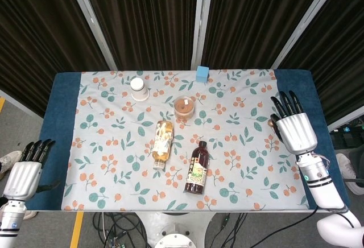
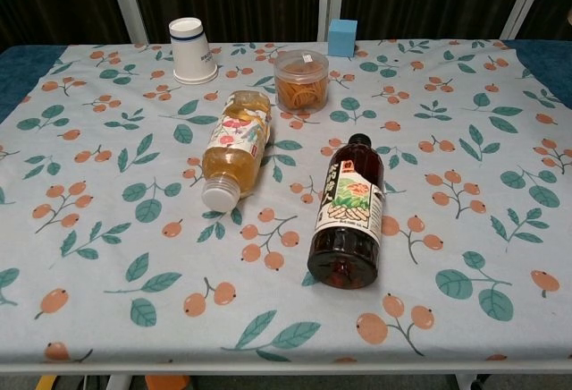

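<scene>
My right hand (image 1: 296, 127) hovers over the table's right edge with a small gold ball held in its fingers; the chest view does not show the hand. My left hand (image 1: 25, 173) hangs off the table's left side, fingers extended, empty. A dark bottle (image 1: 196, 167) (image 2: 347, 213) lies on its side near the front middle. Beside it lies a pale amber bottle (image 1: 161, 142) (image 2: 234, 148) with a white cap. Both bottles are well away from either hand.
An upturned white paper cup (image 1: 138, 89) (image 2: 190, 50) stands at the back left. A small clear tub (image 1: 184, 106) (image 2: 301, 79) of brownish contents sits mid-back, and a blue cube (image 1: 202, 74) (image 2: 341, 38) at the back edge. A floral cloth (image 1: 114, 162) covers the blue table (image 1: 61, 123).
</scene>
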You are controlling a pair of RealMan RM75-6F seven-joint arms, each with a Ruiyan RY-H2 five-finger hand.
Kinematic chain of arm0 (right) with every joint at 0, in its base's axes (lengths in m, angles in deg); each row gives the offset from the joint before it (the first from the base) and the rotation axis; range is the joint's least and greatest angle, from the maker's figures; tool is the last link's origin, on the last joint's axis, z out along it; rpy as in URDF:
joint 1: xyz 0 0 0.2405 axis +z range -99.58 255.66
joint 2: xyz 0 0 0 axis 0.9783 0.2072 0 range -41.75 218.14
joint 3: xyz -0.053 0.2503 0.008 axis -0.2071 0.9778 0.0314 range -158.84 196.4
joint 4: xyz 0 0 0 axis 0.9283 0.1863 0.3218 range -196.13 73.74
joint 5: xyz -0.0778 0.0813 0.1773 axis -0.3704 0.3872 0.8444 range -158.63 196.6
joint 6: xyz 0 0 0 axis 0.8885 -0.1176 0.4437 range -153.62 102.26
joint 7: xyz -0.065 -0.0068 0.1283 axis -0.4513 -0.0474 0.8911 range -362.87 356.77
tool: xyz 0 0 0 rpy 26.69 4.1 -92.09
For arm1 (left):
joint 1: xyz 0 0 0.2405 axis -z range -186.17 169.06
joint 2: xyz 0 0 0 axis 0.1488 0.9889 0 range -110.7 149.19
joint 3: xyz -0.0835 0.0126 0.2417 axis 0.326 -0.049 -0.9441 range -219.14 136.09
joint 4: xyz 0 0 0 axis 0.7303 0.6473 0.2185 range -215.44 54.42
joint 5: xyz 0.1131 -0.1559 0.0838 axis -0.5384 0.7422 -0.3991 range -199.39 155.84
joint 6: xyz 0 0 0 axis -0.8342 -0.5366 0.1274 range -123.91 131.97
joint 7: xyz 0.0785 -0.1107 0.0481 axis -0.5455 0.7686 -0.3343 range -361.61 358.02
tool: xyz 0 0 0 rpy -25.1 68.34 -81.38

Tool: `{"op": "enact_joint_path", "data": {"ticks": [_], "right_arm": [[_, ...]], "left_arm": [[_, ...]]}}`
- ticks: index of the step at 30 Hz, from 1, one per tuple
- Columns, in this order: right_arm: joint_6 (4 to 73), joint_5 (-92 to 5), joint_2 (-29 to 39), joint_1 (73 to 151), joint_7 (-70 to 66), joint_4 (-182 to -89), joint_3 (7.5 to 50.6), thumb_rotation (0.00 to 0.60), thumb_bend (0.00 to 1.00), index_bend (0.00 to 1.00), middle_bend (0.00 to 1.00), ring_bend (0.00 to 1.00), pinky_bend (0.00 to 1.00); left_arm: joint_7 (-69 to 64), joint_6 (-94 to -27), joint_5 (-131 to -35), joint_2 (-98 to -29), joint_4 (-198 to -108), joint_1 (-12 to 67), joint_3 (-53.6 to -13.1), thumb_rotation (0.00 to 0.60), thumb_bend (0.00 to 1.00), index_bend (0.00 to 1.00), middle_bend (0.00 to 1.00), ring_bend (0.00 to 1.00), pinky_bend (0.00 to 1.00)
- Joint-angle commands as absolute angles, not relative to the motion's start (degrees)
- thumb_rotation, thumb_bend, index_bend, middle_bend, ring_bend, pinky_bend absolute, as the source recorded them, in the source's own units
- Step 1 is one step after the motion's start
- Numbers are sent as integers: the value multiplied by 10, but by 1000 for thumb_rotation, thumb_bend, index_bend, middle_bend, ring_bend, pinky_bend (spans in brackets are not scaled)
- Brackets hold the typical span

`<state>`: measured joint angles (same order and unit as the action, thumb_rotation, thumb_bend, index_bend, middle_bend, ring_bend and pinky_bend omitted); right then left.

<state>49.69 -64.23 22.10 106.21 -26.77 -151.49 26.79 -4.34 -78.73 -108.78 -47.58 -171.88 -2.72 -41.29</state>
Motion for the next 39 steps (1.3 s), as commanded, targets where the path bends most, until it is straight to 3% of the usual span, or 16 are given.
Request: {"op": "enact_joint_path", "data": {"ticks": [1, 6, 18, 29, 39], "right_arm": [[468, -635, 209, 1055, -232, -1509, 271, 600, 382, 784, 182, 0, 0], [446, -631, 208, 1058, -224, -1494, 265, 600, 383, 787, 180, 0, 0], [307, -572, 161, 1106, -237, -1447, 248, 600, 383, 788, 172, 0, 0], [228, -519, 125, 1147, -260, -1428, 249, 600, 373, 781, 164, 0, 0], [220, -500, 117, 1159, -281, -1423, 244, 600, 329, 759, 159, 0, 0]], "left_arm": [[-43, -788, -1089, -476, -1718, -28, -414, 600, 0, 36, 49, 0, 47], [-42, -787, -1088, -476, -1717, -27, -413, 600, 0, 36, 49, 0, 47], [-44, -784, -1087, -475, -1719, -27, -415, 600, 0, 36, 49, 0, 47], [-35, -784, -1087, -473, -1716, -27, -415, 600, 0, 36, 49, 0, 47], [-30, -784, -1087, -476, -1710, -28, -416, 600, 0, 36, 49, 0, 47]]}}
